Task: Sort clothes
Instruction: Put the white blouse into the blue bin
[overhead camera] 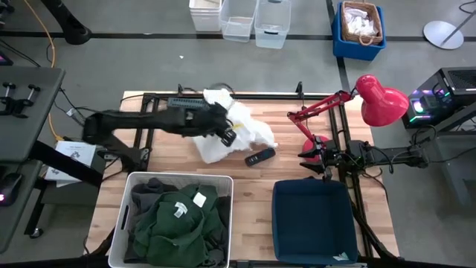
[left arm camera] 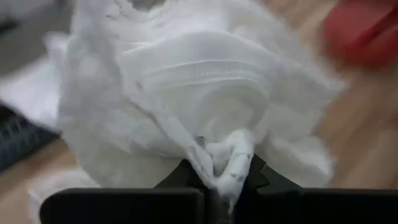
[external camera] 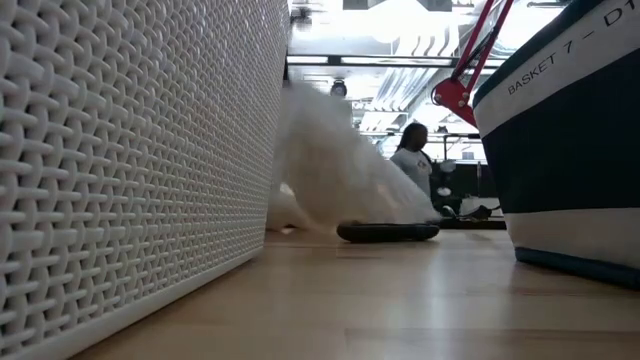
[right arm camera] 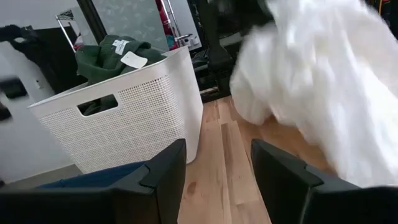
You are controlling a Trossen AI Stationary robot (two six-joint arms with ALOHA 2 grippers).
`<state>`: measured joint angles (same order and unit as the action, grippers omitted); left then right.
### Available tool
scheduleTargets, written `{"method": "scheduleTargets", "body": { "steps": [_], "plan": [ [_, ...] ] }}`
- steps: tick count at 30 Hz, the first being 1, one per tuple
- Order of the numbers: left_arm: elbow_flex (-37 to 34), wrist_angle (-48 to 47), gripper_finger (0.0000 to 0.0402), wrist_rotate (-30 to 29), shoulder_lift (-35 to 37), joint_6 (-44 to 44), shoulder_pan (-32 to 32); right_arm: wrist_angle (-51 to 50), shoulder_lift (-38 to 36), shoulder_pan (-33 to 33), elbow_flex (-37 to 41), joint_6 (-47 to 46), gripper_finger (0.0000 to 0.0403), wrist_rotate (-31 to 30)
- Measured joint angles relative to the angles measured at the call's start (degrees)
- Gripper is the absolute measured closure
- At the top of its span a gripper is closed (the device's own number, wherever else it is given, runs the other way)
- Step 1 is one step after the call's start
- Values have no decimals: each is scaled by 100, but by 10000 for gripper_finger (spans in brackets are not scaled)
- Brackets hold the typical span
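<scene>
Left wrist view shows the left gripper (left arm camera: 217,177) pinched shut on a twisted fold of a white soft garment (left arm camera: 205,93), the cloth bunched between its dark fingers (left arm camera: 180,174) and billowing out ahead of them. From the high view, that left gripper (overhead camera: 225,134) sits over the far middle of the wooden table (overhead camera: 253,182), and the white soft garment (overhead camera: 234,123) hangs from it, spreading down onto the tabletop. Just beside the cloth's near edge lies a small black oblong object (overhead camera: 260,156); the low view shows the same black object (external camera: 388,232) flat on the wood, with the garment (external camera: 335,165) rising behind it.

Nearer the front edge, on the left arm's side, stands a white woven plastic basket (overhead camera: 130,216) holding a dark green garment with white labels (overhead camera: 178,219) on top of a dark grey one (overhead camera: 149,190). To its right stands a dark blue fabric basket (overhead camera: 286,223).

The right gripper (overhead camera: 316,154) waits at the right side of the table, near the base of a red desk lamp (overhead camera: 379,97); its own wrist view shows its two dark fingers (right arm camera: 155,174) spread wide with nothing between them.
</scene>
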<state>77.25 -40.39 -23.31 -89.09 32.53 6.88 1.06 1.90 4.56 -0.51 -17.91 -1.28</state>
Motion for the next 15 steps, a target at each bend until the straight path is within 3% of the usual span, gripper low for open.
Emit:
{"method": "scheduleTargets", "body": {
  "steps": [7,15],
  "plan": [
    [755,500,387,-567,1103,-581,-375,-2,1,0,0,0,224,0],
    [1781,2203,387,-189,949,-1309,-1070,-2,2,-2,0,0,224,0]
  ]
}}
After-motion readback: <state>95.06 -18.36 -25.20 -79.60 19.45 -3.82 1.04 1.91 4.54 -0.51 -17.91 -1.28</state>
